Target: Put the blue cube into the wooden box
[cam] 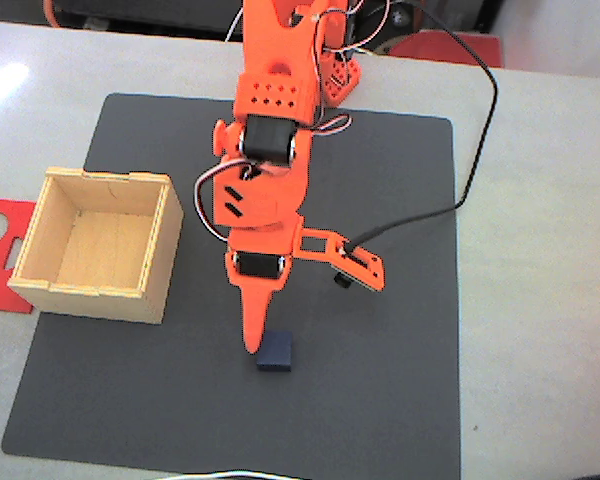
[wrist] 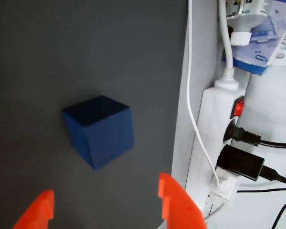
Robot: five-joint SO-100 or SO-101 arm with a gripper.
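- We see the blue cube (wrist: 99, 137) on the dark mat (cam: 380, 350), clear of its edges.
- The fingers (wrist: 178, 206) are spread, empty, seemingly just short of it.
- The wooden box (cam: 130, 300) sits well apart.

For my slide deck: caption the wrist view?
Open gripper poised before the blue cube on the dark mat.

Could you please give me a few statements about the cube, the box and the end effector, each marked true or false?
1. The blue cube lies on the dark mat. True.
2. The wooden box already holds the cube. False: in the fixed view it is empty.
3. The end effector is shut on the cube. False: in the wrist view its fingers stand apart, the cube beyond their tips.
4. A red cut-out sheet lies beside the box. True.
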